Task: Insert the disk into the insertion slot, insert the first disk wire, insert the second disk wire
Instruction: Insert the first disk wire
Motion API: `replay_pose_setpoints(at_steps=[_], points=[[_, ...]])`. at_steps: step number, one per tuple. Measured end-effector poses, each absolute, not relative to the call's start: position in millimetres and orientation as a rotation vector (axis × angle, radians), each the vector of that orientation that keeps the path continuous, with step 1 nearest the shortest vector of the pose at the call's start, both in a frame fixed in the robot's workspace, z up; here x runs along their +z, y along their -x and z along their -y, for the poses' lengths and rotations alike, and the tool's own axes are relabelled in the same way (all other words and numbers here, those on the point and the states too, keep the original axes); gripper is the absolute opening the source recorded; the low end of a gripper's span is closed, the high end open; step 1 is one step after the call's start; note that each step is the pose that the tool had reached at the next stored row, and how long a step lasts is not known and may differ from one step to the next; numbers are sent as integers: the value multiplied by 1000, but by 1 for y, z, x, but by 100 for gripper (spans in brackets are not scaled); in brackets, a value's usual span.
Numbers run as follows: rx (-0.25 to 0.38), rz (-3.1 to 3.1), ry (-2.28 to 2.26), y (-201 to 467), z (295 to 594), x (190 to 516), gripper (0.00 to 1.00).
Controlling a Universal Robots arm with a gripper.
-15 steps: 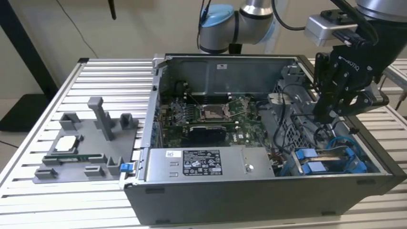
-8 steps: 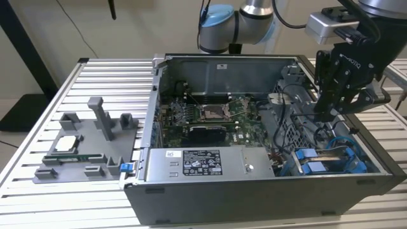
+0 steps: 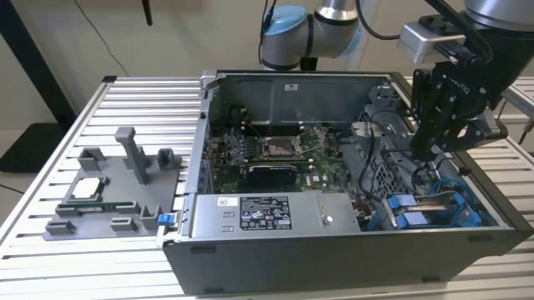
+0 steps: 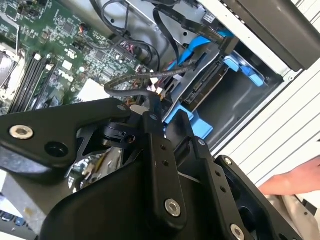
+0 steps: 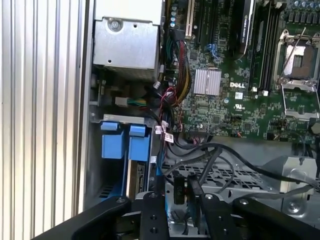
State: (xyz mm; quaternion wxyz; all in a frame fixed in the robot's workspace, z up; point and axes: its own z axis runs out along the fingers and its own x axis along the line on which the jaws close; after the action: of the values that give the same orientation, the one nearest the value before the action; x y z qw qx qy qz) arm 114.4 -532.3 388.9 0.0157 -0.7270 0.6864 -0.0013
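Note:
My black gripper (image 3: 426, 153) reaches down into the open computer case on the exterior view's right. Its fingers (image 5: 156, 202) are open near the black connector of a disk wire (image 5: 179, 192), whose thin black cable (image 4: 125, 81) loops away over the motherboard. The disk (image 4: 204, 89) sits inside the insertion slot (image 3: 471, 209), a grey metal cage in the case's near right corner. Its blue carrier (image 3: 409, 215) (image 5: 112, 141) shows at the cage's mouth. In the second wrist view the gripper (image 4: 167, 112) hovers just in front of the blue carrier (image 4: 197, 127).
A grey labelled power-supply box (image 3: 267, 214) fills the case's front. The motherboard with its CPU socket (image 3: 279, 147) lies behind it, crossed by loose cables (image 5: 220, 155). A grey fixture (image 3: 117, 187) holding parts stands on the slatted table. A person's hand (image 4: 295, 180) rests beside the case.

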Motion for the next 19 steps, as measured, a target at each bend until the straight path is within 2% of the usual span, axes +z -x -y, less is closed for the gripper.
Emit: replay_pose_setpoints(at_steps=[9,10,19], points=[[1,-2133,2259,-114,532,387,100],[1,-2133,2259,-114,532,387,0],[1,-2133,2259,-114,532,387,0]])
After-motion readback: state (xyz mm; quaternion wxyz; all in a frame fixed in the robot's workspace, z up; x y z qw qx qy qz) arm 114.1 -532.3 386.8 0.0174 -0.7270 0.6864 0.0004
